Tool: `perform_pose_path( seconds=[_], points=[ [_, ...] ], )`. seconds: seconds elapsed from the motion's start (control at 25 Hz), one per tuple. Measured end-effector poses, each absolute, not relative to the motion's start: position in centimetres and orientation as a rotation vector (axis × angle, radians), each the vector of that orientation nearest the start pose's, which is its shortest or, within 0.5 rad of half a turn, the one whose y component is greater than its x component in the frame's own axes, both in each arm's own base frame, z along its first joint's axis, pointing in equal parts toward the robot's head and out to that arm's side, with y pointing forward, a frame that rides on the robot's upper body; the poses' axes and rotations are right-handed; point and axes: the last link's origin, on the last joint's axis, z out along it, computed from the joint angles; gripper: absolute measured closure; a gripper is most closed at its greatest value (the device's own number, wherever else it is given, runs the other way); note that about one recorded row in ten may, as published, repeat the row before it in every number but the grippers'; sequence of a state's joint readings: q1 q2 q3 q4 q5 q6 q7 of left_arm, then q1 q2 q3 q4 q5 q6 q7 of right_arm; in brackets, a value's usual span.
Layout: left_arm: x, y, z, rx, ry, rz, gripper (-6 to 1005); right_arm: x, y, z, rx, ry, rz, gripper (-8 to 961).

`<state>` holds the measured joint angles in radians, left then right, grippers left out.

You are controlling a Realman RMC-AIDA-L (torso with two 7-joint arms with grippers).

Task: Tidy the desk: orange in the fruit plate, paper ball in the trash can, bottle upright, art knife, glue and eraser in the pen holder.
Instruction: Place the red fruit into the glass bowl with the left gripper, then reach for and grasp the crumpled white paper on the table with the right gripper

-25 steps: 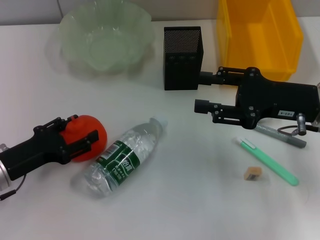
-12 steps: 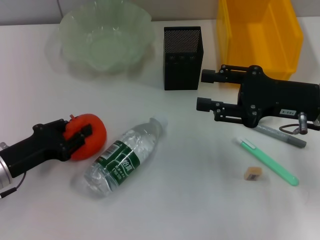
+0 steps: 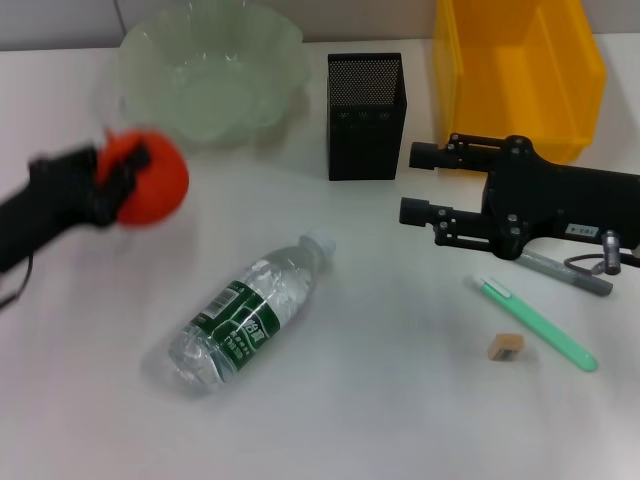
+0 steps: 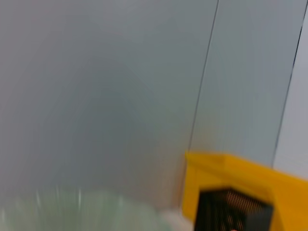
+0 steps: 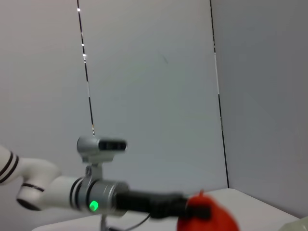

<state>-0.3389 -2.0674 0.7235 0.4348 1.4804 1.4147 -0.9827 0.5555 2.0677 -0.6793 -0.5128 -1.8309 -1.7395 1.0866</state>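
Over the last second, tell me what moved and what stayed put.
The left claw, shut on the orange, lifted it off the desk and carried it toward the fruit plate. The right claw, open, drifted slightly. Bottle, eraser and pen holder stayed put.

This looks like an office or lab work corner. A plain white bench [image 3: 400,420] carries desk things: a black mesh pen holder [image 3: 366,115], a green pen-like tool [image 3: 535,322], an eraser [image 3: 505,346]. Behind it stand bare grey wall panels [image 5: 154,86] with thin vertical seams.
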Motion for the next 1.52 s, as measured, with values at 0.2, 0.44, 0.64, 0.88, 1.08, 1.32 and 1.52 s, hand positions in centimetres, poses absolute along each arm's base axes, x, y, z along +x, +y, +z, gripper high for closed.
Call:
perform_pose_path(
  seconds=[0.2, 0.44, 0.64, 0.88, 1.08, 1.32, 1.52],
  points=[
    [-29.5, 33.0, 1.8, -2.164, -0.494, -0.962, 842, 23.7, 31.1, -0.1, -2.721, 0.268, 1.066, 314],
    [-23.8, 41.9, 1.1, -2.123, -0.319, -0.765, 865, 24.0, 30.9, -0.2, -2.705, 0.297, 1.072, 315],
    [-21.9, 45.8, 0.2, -2.083, -0.307, -0.569, 882, 24.0, 30.8, 0.0, -2.693, 0.299, 1.092, 315],
    [-22.0, 46.7, 0.2, -2.035, -0.248, -0.473, 848, 24.0, 31.0, 0.1, -2.681, 0.3, 1.093, 315],
    [-22.1, 46.2, -0.2, -2.027, -0.303, -0.549, 712, 23.6, 31.5, -0.1, -2.682, 0.291, 1.085, 315],
    [-21.9, 44.8, 0.4, -2.03, -0.405, -0.768, 468, 23.1, 31.8, -0.2, -2.685, 0.278, 1.088, 314],
    [-23.8, 41.4, 1.9, -2.036, -0.502, -0.99, 344, 23.2, 32.2, 0.1, -2.68, 0.366, 1.082, 314]
  ],
)
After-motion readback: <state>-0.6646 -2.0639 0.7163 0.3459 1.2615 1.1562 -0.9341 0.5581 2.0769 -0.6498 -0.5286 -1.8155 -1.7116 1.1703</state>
